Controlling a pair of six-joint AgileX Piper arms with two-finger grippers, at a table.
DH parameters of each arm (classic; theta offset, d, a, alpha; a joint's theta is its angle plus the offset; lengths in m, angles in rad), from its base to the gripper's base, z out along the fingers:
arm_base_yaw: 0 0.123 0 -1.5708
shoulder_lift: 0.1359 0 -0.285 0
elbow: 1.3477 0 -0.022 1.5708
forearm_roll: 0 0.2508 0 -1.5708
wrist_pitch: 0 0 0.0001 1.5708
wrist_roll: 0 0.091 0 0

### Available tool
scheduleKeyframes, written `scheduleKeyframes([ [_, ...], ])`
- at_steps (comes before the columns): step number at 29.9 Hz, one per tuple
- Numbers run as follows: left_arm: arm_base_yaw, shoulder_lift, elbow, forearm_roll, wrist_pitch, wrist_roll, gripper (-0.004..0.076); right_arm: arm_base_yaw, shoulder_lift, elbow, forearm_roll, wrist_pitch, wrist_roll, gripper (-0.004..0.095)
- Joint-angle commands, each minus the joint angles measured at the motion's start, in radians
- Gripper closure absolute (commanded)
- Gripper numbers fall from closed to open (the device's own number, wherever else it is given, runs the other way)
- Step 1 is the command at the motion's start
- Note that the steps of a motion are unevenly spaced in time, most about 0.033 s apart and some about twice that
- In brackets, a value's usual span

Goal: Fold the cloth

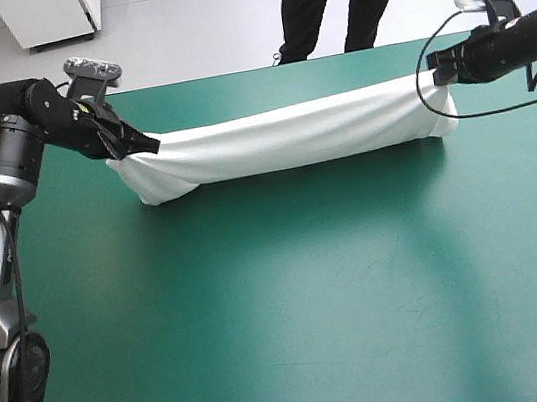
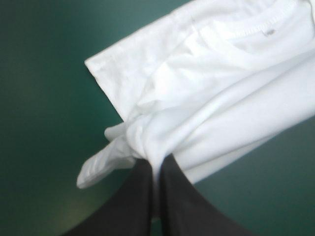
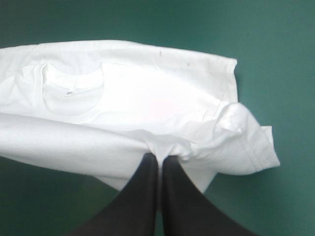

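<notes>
Teal-green cover [image 1: 286, 320] fills most of the high view, and the T-shirt [image 1: 289, 137] runs as a long white band across its far half, parallel to the far edge and strung between the two arms. The left gripper [image 1: 142, 144] pinches one end and the right gripper [image 1: 443, 69] the other. Each pair of black fingers is pressed almost together with fabric bunched between the tips. Holding both ends apart like this looks meant to keep the doubled shirt taut and its edges aligned, so it can be laid down or turned over without creasing (a judgement, not something seen).

From above, the shirt reads only as a smooth roll. Its lower edge sags toward the cover, and I cannot tell whether it touches.

The wrist views show more. The left one shows the ribbed neckline [image 2: 246, 29] well ahead of the fingers and a sleeve [image 2: 128, 69] spread beside them, with a small tail of cloth hanging by the pinch. The right one shows the neckline again, and a hemmed sleeve [image 3: 248, 142] folded over just beside the fingers. Neither wrist view shows the other gripper.
</notes>
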Motion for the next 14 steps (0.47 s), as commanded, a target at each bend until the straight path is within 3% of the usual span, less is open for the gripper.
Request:
scheduleKeyframes([
  [1, 0.001, -0.119, 0.086, -0.037, 0.033, -0.012, 0.0733, -0.012, -0.128, 0.066, 0.047, -0.042, -0.018, 0.0927],
  [9, 0.001, -0.269, 0.368, -0.044, 0.033, -0.012, 0.0733, -0.006, -0.322, 0.403, 0.029, -0.063, -0.043, 0.0927],
  [14, 0.001, -0.323, 0.478, -0.11, 0.033, -0.012, 0.0733, 0.065, -0.427, 0.618, -0.082, -0.106, -0.054, 0.0927],
])
